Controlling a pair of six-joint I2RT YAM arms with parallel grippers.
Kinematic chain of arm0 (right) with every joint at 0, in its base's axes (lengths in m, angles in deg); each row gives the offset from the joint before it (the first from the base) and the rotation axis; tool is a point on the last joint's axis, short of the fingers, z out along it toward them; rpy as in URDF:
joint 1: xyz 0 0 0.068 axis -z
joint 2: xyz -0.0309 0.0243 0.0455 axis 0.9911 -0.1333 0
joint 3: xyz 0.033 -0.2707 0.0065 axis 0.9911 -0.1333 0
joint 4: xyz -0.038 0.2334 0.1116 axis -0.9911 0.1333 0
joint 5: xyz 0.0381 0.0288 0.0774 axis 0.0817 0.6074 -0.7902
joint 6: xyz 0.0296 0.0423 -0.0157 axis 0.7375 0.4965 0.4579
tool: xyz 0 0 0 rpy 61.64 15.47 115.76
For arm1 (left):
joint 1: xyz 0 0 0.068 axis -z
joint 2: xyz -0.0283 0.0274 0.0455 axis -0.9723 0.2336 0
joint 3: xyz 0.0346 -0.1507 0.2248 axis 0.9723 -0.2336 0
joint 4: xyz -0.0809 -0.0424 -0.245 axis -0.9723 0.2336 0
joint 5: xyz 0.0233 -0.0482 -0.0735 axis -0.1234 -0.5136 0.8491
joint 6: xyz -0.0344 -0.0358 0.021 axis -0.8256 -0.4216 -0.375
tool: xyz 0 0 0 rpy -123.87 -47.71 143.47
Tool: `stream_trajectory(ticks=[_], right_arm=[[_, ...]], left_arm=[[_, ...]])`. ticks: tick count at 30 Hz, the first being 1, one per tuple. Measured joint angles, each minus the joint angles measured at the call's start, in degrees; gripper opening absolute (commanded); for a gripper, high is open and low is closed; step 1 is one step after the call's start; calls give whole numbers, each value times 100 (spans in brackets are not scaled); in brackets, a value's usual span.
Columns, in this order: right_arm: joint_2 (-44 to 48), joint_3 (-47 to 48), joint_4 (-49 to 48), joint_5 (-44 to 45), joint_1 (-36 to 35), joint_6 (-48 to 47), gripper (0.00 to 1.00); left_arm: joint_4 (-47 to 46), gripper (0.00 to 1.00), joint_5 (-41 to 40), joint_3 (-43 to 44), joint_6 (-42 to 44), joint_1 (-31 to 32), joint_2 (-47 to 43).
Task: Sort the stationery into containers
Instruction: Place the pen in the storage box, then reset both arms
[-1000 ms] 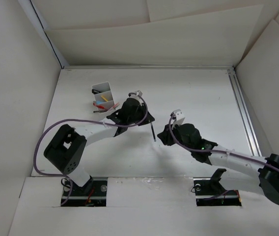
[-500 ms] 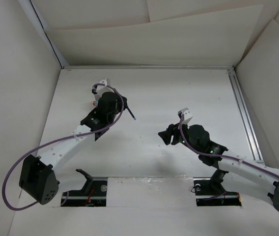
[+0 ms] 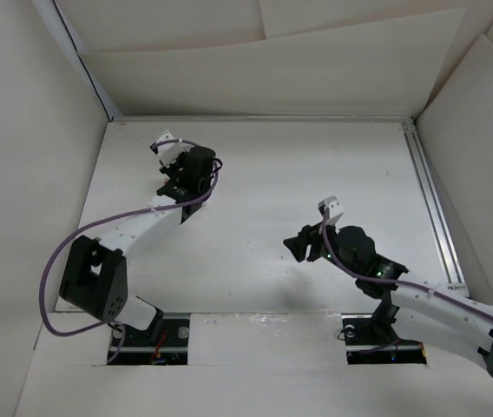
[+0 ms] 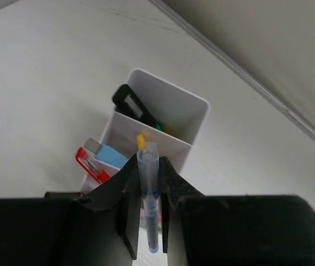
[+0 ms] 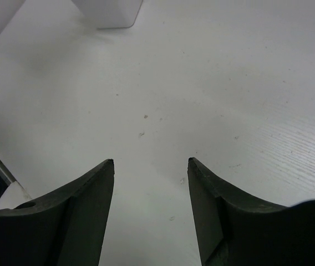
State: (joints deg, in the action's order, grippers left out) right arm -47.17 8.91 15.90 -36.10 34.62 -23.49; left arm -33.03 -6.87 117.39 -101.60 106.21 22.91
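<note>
A: Left gripper (image 4: 147, 162) state?

B: Narrow, clamped on a thin pale pen (image 4: 151, 210). The pen sits in the slot between the fingers with its long axis in line with them. One end pokes past the fingertips toward the container (image 4: 197, 130). Can't tell whether that end is the nib or the tail.

A: Where is it relative to the box?

B: In the wrist view the pen's free end lines up with the divider (image 4: 168, 136). It looks clear of the box, not touching. The far compartment has a black object (image 4: 128, 102). The near one has a red pen (image 4: 88, 163) plus a blue-grey and a yellow piece.

A: So the step is the drop.

B: Likely. The pen is at the box, placement not yet done. Judgement on the next move: shift off the divider toward the near, pen side, aim the pen to go in end first, then open. Released on this line, it could catch the divider and tip out.

A: Right gripper (image 5: 151, 166)?

B: Spread wide, holding nothing, over bare table (image 5: 213, 83). It's well apart from the box.
</note>
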Motion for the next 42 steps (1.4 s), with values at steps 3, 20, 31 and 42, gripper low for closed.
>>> stream_trajectory(ticks=[3, 20, 31, 42], right_arm=[[219, -114, 4, -11, -2, 0, 61], [697, -219, 4, -199, -4, -66, 62], [925, -219, 24, -219, -4, -68, 66], [1060, -155, 505, -24, -4, -149, 100]], left_arm=[[-44, 0, -105, 55, 9, -341, 393], [-826, 22, -702, 55, 378, -704, 693], [-673, 57, -549, 33, 260, -664, 835], [-221, 100, 702, 92, 114, -431, -1539]])
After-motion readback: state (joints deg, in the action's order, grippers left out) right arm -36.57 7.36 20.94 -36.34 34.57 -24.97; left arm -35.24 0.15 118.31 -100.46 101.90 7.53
